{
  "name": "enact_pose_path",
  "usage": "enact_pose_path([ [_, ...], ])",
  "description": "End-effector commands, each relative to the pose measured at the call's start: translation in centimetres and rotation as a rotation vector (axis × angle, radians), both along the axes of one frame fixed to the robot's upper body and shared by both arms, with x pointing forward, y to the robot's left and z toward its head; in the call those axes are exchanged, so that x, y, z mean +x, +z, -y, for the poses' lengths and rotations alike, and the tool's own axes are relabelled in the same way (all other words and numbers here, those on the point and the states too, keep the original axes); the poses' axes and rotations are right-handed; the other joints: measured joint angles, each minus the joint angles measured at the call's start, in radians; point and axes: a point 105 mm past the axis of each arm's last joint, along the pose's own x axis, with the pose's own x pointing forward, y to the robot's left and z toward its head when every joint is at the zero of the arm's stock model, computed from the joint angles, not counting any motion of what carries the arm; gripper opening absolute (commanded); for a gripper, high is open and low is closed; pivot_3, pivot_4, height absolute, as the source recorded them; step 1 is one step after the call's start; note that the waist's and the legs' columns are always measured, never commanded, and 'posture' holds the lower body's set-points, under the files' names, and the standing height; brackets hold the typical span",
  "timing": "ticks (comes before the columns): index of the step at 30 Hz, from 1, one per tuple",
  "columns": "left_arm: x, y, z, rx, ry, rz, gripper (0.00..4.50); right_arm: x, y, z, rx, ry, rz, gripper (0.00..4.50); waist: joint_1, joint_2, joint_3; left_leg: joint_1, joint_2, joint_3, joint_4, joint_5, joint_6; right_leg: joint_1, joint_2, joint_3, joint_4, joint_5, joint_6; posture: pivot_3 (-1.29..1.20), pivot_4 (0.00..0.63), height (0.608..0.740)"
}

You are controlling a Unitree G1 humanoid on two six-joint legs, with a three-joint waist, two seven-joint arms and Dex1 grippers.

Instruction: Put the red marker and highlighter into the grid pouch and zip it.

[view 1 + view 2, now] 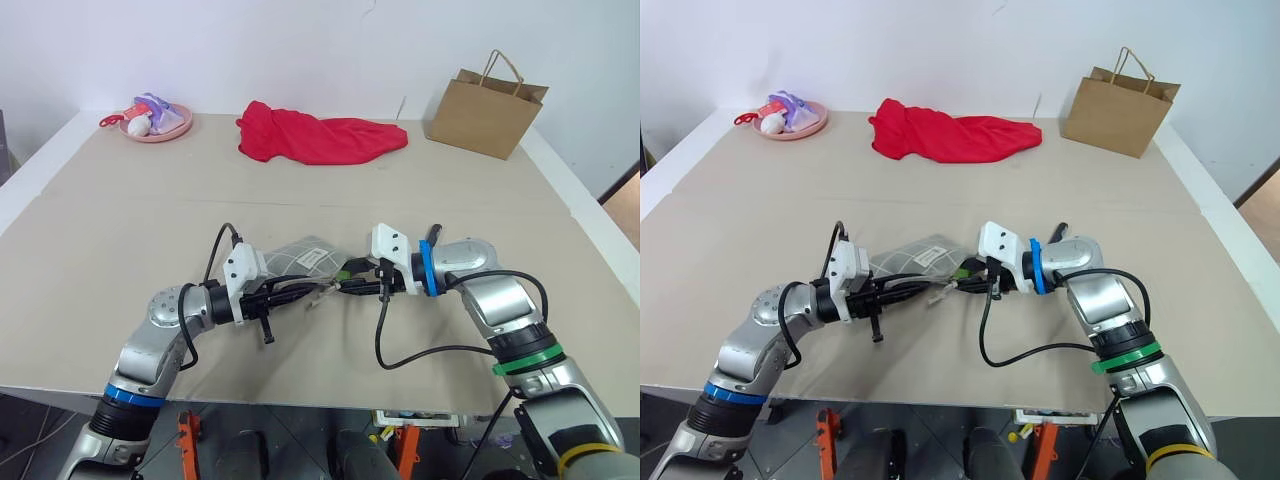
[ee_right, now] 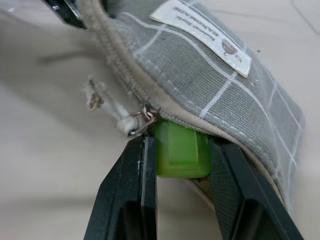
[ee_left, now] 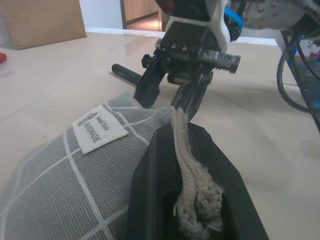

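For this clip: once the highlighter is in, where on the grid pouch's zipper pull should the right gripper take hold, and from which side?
Take the cord knotted to the zipper pull, coming from the pouch's open end. The cord hangs free of the grid pouch, while the slider sits tight against the highlighter. The left gripper already pinches the zipper edge, likely bracing the pull.
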Motion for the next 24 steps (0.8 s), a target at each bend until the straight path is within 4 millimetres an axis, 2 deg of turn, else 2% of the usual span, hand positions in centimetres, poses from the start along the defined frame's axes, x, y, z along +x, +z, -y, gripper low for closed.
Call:
enact_pose_path([
  [1, -0.2, 1.5, 0.4, -0.034, -0.025, 0.038, 0.0, 2.0, 1.9, -0.2, 0.03, -0.062, 0.122, 1.07, 0.0, 0.0, 0.0, 0.0, 0.0, 0.001, 0.0, 0.0, 0.0, 0.0, 0.0, 0.001, 0.0, 0.0, 0.0, 0.0, 0.15, 0.74],
  [7, 0.0, 1.8, 0.3, -0.048, -0.016, 0.036, 0.0, 2.0, 1.8, 0.2, 0.055, -0.074, 0.113, 1.07, 0.001, 0.0, 0.0, 0.0, 0.0, 0.0, 0.0, 0.0, 0.0, 0.0, 0.0, 0.0, 0.0, 0.0, 0.0, 0.0, 0.15, 0.74],
  [9, -0.1, 1.9, 0.4, -0.051, -0.017, 0.035, 0.0, 1.9, 1.7, 0.1, 0.059, -0.076, 0.107, 2.08, 0.001, 0.0, 0.0, 0.0, 0.0, 0.0, 0.0, 0.0, 0.0, 0.0, 0.0, 0.0, 0.0, 0.0, 0.0, 0.0, 0.15, 0.74],
  [10, -0.1, 1.9, 0.4, -0.052, -0.018, 0.036, 0.0, 1.9, 1.6, 0.1, 0.056, -0.08, 0.103, 2.38, 0.001, 0.0, 0.0, 0.0, 0.0, 0.0, 0.0, 0.0, 0.0, 0.0, 0.0, 0.0, 0.0, 0.0, 0.0, 0.0, 0.15, 0.74],
  [12, 0.0, 1.9, 0.5, -0.053, -0.018, 0.036, 0.0, 1.7, 1.4, 0.2, 0.037, -0.069, 0.093, 3.31, 0.001, 0.0, 0.0, 0.0, 0.0, 0.0, 0.0, 0.0, 0.0, 0.0, 0.0, 0.0, 0.0, 0.0, 0.0, 0.0, 0.15, 0.74],
  [13, 0.1, 2.0, 0.5, -0.054, -0.018, 0.037, 0.0, 1.5, 1.3, 0.2, 0.031, -0.06, 0.091, 3.89, 0.001, 0.0, 0.0, 0.0, 0.0, 0.0, 0.0, 0.0, 0.0, 0.0, 0.0, 0.0, 0.0, 0.0, 0.0, 0.0, 0.15, 0.74],
  [15, 0.1, 2.0, 0.6, -0.055, -0.018, 0.037, 0.0, 1.6, 1.4, 0.5, 0.025, -0.071, 0.097, 4.45, 0.001, 0.0, 0.0, 0.0, 0.0, 0.0, 0.0, 0.0, 0.0, 0.0, 0.0, 0.0, 0.0, 0.0, 0.0, 0.0, 0.15, 0.74],
  [20, 0.4, 2.4, 0.5, -0.088, 0.0, 0.027, 0.0, 1.9, 2.8, 2.4, 0.043, -0.127, 0.092, 4.45, 0.001, 0.0, 0.0, 0.0, 0.0, 0.0, 0.0, 0.0, 0.0, 0.0, 0.0, 0.0, 0.0, 0.0, 0.0, 0.0, 0.15, 0.74],
  [24, 0.9, 3.1, 0.1, -0.139, 0.036, 0.005, 0.0, 0.3, 4.7, 4.6, 0.093, -0.104, 0.031, 4.45, 0.005, 0.0, 0.0, -0.001, -0.001, 0.0, 0.0, 0.0, 0.0, -0.001, -0.001, 0.0, 0.0, 0.0, 0.001, 0.0, 0.15, 0.74],
])
